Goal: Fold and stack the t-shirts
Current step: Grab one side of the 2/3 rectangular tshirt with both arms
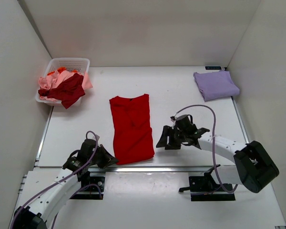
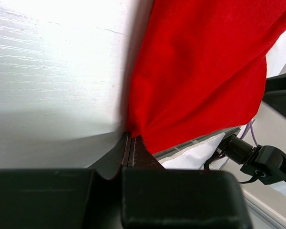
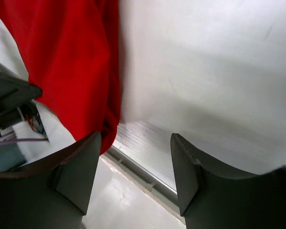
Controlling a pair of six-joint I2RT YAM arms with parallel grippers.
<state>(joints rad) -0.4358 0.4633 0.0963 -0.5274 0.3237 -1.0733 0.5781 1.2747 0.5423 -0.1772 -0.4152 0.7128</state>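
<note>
- While the left tool (image 1: 110, 160) sits at the near-left corner of the red shirt (image 1: 131, 126), its two dark fingers are pressed flat together and clamped on that corner. In the left wrist view the cloth (image 2: 200, 71) bunches into soft creases running down to the tool tips (image 2: 128, 139).
- Red shirt: bright, matte, soft cloth, folded lengthwise into a long narrow strip. The neckline is at the far end. It lies flat in the middle of the surface (image 1: 181, 90), with its near hem close to the front edge.
- Right tool (image 1: 167, 142): fingers spread apart, holding nothing, just beside the shirt's right edge near its lower end. The right wrist view shows smooth, dark, wedge-shaped fingers (image 3: 78, 171), with the red edge (image 3: 71, 62) next to the left one.
- Surface: white with a faint wood-like grain (image 2: 52, 71) and a metal strip along the front edge.
- Purple shirt (image 1: 215, 85): pale lavender, folded into a neat, roughly square pad at the far right, well apart from the red one.
- White plastic basket (image 1: 71, 60) with lattice walls at the far left. A pink shirt (image 1: 55, 81), an orange shirt (image 1: 61, 70) and a dark red shirt (image 1: 66, 90) are heaped in it, crumpled and spilling over the near rim.
</note>
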